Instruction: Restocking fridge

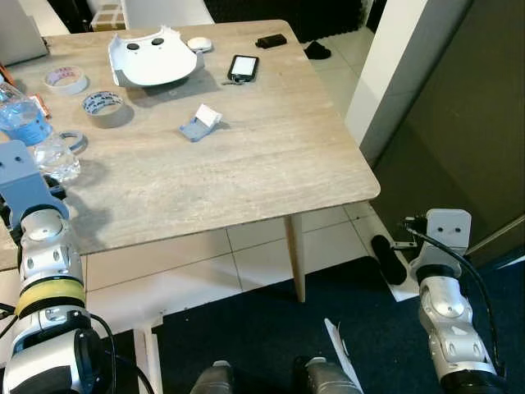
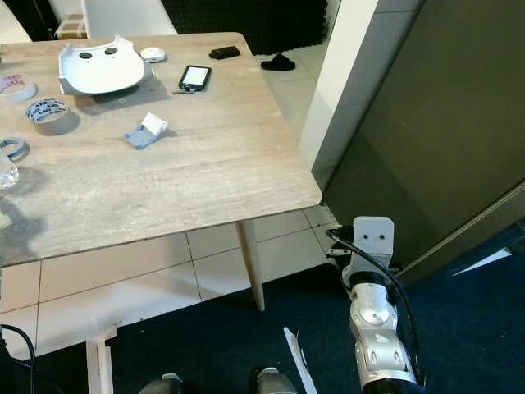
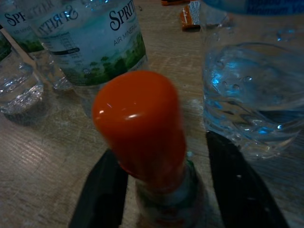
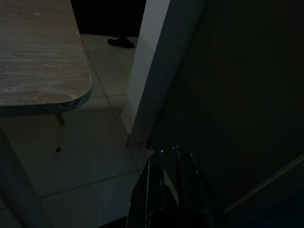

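Your left gripper point(image 3: 164, 190) is sitting with its jaws spread, one black finger on each side of a small bottle point(image 3: 152, 156) with an orange cap point(image 3: 137, 123); the fingers point(image 3: 102, 194) are flanking the bottle's neck and I cannot tell whether they are touching it. Your right gripper point(image 4: 168, 185) is hanging idle with its two fingers pressed together, pointing at the tiled floor point(image 4: 80, 156) near the foot of a white wall point(image 4: 152, 71).

Moving outward from the orange-capped bottle in the left wrist view, you are seeing a clear water bottle point(image 3: 251, 95) just beside it at about 2 o'clock and a green-labelled mineral water bottle point(image 3: 90, 42) at about 11 o'clock, all standing on the wooden table point(image 1: 246, 164).

In the head views, your left arm point(image 1: 41, 246) is reaching to the table's near left edge, where a water bottle point(image 1: 37, 135) is standing. Farther across the tabletop, two rolls of tape point(image 1: 102, 103) are lying toward 11 o'clock, a white plastic shell point(image 1: 152, 57) is resting near 12 o'clock, a phone point(image 1: 243, 67) is lying just to its right, and a small blue and white object point(image 1: 199, 123) is sitting near the middle. Your right arm point(image 1: 443, 304) is hanging low at 4 o'clock, off the table, beside a dark panel point(image 2: 435, 123).
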